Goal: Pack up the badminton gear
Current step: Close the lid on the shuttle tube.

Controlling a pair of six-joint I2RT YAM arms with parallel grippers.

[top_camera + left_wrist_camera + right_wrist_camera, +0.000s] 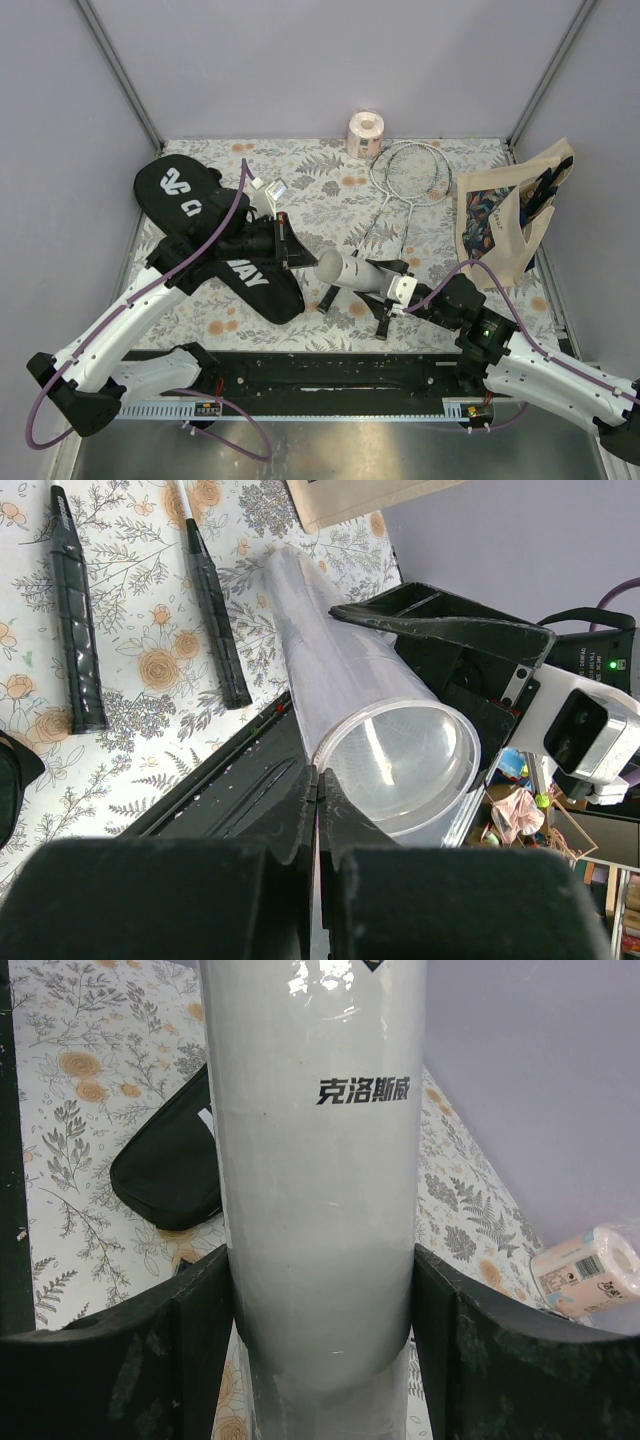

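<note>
Left gripper (317, 785) was fully closed, arm extended inward. Right gripper (322, 1300) stood spread, fingers clamped around the white tube (315, 1190).

- Setting: robotics lab test cell.
- Plain lilac wall panels (330, 60) in bare metal frame posts (120, 70) enclose the floral-covered table (330, 200).
- Two robot arms (130, 320) are bolted to a black mounting rail (330, 372), with purple cables (237, 205) exposed.

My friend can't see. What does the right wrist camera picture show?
The right gripper clamps a white tube between its black fingers. Behind lie a black bag on the flowery table and a pinkish paper roll.
</note>
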